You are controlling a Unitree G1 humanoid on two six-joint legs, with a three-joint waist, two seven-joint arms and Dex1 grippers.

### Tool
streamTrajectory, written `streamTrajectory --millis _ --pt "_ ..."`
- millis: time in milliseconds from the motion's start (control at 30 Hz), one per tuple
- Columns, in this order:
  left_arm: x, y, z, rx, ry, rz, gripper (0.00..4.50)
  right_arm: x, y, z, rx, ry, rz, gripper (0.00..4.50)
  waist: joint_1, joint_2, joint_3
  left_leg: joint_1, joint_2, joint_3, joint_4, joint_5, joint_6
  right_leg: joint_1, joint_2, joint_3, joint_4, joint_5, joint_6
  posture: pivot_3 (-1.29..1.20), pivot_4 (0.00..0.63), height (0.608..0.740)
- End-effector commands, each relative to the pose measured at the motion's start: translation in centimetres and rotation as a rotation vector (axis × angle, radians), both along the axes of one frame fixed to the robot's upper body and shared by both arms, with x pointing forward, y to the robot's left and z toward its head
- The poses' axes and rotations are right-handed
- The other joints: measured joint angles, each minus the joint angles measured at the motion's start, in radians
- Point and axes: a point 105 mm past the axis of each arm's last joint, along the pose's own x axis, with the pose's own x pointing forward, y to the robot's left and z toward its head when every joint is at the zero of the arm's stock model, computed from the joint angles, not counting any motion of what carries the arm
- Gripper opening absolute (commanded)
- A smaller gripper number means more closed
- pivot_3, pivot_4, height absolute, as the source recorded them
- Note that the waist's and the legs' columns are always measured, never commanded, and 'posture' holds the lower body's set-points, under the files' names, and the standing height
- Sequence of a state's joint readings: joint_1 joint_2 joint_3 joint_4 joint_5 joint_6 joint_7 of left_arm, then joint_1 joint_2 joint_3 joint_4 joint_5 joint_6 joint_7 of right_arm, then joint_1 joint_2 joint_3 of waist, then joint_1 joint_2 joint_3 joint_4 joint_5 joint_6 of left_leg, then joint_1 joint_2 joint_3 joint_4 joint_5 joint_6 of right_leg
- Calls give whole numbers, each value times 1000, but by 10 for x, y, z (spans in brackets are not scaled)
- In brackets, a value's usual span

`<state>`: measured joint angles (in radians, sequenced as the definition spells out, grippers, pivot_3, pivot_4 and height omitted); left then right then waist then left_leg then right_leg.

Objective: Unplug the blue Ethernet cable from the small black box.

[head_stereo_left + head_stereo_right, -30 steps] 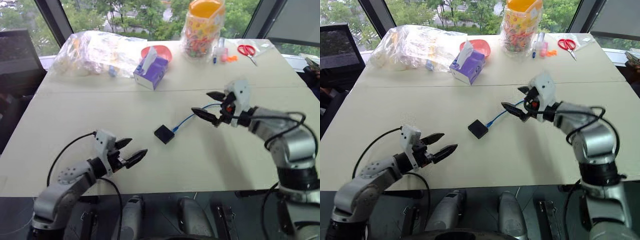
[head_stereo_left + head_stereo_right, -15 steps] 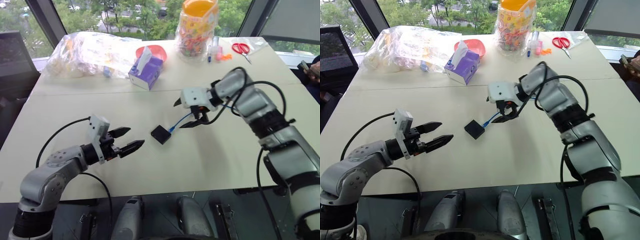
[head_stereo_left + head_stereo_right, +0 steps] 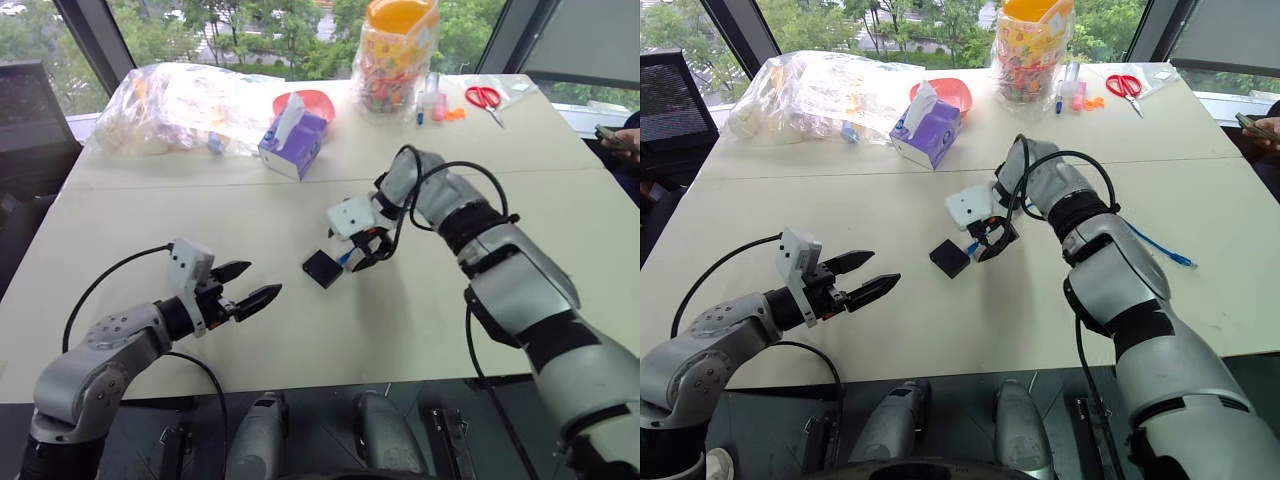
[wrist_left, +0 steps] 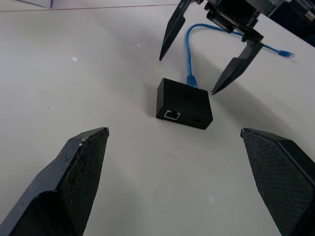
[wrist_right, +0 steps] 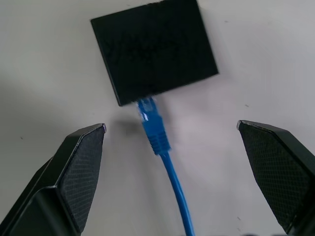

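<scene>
One second has brought my right claw (image 3: pixel 362 252) from high on the right down over the plug end of the blue cable (image 5: pixel 156 132), so the pull can start soon. Its jaws stand wide, straddling the cable just beside the black box (image 3: pixel 322 268) at mid-table, pointing steeply down. My left claw (image 3: pixel 250 293) hovers wide open, nearer and left.

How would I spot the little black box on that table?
Start at the purple tissue box on the pale table, then come toward the robot's open right gripper. The small black box lies flat beside it, the only thing with a blue Ethernet cable plugged in.
</scene>
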<state>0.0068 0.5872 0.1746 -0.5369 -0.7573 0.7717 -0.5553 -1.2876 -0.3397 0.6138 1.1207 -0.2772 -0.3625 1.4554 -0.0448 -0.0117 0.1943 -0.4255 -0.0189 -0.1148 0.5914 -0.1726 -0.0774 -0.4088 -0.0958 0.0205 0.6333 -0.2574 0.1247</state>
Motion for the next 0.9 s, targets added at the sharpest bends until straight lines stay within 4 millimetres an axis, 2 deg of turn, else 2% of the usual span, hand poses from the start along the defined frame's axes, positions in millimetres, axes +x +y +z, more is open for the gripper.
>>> streamTrajectory --millis 33,67,133,167,267,433,500,567,667,800,900 --pt "-2 2 14 16 -71 12 4500 5 6 11 -12 -49 21 3516 0 0 0 0 0 0 0 0 0 0 0 0 0 0 0 0 150 726" --pt "-2 3 14 15 -72 13 4500 4 7 9 -13 -37 18 3178 0 0 0 0 0 0 0 0 0 0 0 0 0 0 0 0 150 726" --pt "-2 4 14 13 -71 19 4500 2 10 6 -12 -16 11 2077 -2 0 0 1 0 0 0 0 0 0 0 0 1 0 0 0 150 726" --pt "-1 5 13 12 -69 24 4500 3 11 4 -13 -12 5 1730 -3 0 0 1 0 0 0 0 0 0 1 0 1 0 0 0 150 726" --pt "0 6 12 3 -65 36 4500 5 12 2 -22 -35 3 191 -4 0 0 3 0 0 0 0 0 1 1 1 3 0 0 0 150 726" --pt "7 13 14 -10 -59 61 4500 8 16 14 64 -98 22 84 -2 0 0 6 0 0 0 1 -1 2 1 1 6 -2 -3 0 150 726" --pt "12 14 15 -12 -60 64 4500 12 20 23 130 -196 51 84 0 0 0 6 0 0 0 1 -1 2 1 1 7 -2 -3 0 150 726" --pt "22 15 21 -33 -70 62 4500 21 29 44 307 -409 53 84 2 0 0 6 0 0 0 1 -2 2 1 2 7 -2 -3 0 150 726" --pt "34 13 33 -68 -83 44 4500 21 30 63 470 -608 70 84 5 0 0 5 0 -1 1 1 -2 1 1 2 8 -2 -3 0 150 726" --pt "45 3 47 -95 -101 -18 4500 -1 25 65 600 -779 104 84 4 -1 0 5 0 -1 1 1 -2 1 1 2 9 -1 1 0 150 726" --pt "52 -4 52 -101 -101 -59 4500 -27 31 59 677 -872 131 84 0 -1 0 5 0 0 0 1 -2 0 1 2 11 -1 2 0 150 726"
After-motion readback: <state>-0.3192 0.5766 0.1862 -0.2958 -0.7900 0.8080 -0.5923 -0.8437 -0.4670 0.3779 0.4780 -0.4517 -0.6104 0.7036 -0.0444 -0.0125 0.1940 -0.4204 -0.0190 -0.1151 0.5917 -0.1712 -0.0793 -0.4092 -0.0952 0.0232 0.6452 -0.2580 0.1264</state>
